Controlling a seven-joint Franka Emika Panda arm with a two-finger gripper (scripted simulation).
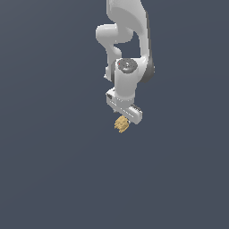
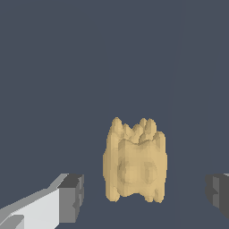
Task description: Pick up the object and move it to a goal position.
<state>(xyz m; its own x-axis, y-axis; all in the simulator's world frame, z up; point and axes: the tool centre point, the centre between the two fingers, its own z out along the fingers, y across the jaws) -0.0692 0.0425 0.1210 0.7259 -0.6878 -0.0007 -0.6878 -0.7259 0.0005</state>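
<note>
The object (image 1: 121, 124) is a small tan-yellow lumpy, ridged thing lying on the dark grey floor just below the white hand in the exterior view. In the wrist view the object (image 2: 134, 163) stands between the two dark fingertip pads (image 2: 71, 197). There is a visible gap on each side, so neither pad touches it. My gripper (image 1: 123, 119) is open and sits directly over the object; it also shows in the wrist view (image 2: 145, 193). In the exterior view the hand hides the fingers.
The white arm (image 1: 127, 40) rises behind the hand towards the top of the exterior view. All around is a plain dark grey floor (image 1: 53, 170). No goal marker shows.
</note>
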